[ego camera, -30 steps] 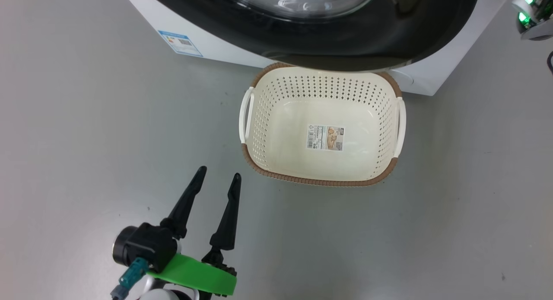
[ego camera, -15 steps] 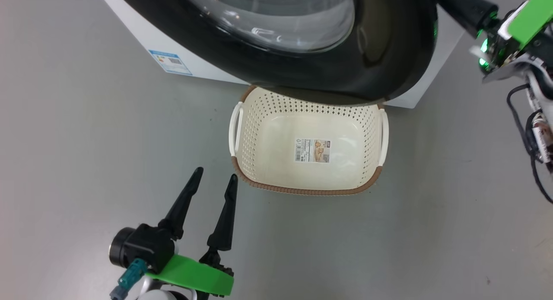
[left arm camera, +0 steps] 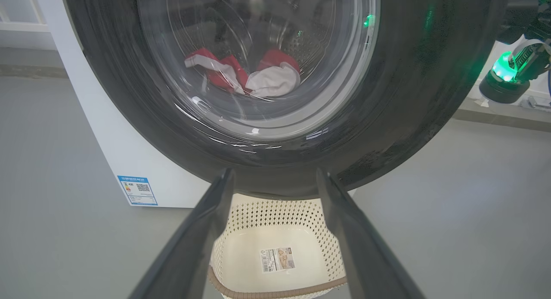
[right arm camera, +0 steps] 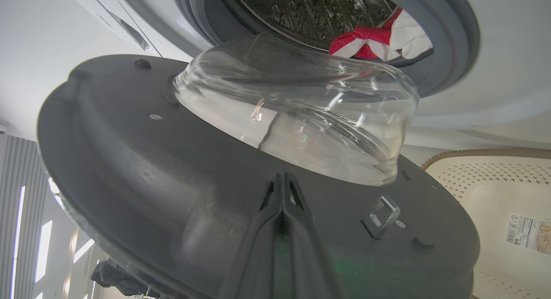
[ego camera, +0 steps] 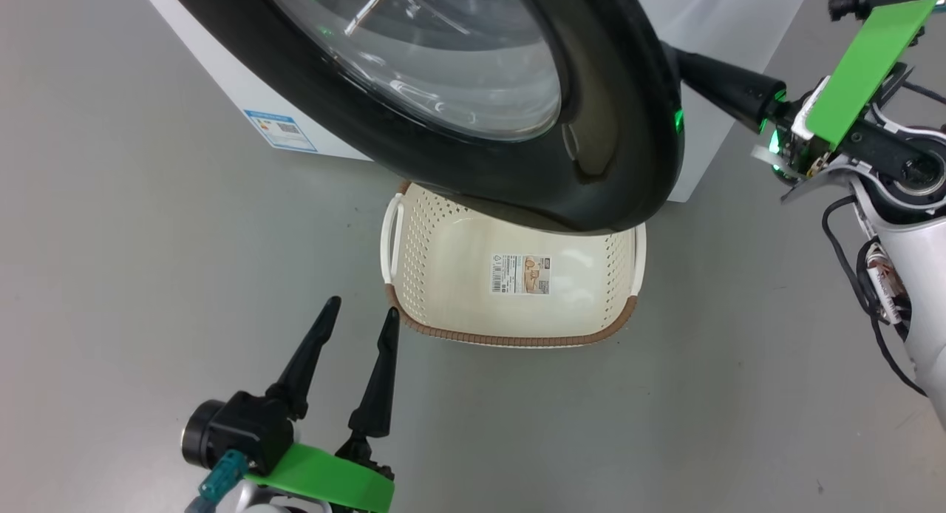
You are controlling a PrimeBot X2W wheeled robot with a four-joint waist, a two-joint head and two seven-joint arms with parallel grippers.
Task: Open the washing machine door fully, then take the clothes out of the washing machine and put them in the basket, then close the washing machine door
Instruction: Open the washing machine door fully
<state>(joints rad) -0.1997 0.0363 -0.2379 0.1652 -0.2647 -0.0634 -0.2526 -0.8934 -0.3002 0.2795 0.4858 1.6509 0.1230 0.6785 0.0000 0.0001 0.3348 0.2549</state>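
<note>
Pinched shut on nothing, the right claw (right arm camera: 283, 178) only pushes its tips against the inner face of the washing machine door (ego camera: 613, 128). They may skid toward the glass bowl (right arm camera: 301, 118) just ahead, leaving the door partly open. The left claw (ego camera: 362, 310) gapes empty, the basket (ego camera: 517, 338) just ahead; the clothes (right arm camera: 370, 36) lie beyond the right claw's tips, in the drum (right arm camera: 310, 10).

Right tool (right arm camera: 283, 175), fingers pressed together, points at the washing machine door (right arm camera: 142, 178) inner face below its glass bowl (right arm camera: 301, 118); clothes (right arm camera: 381, 38) lie in the drum (right arm camera: 301, 10).
</note>
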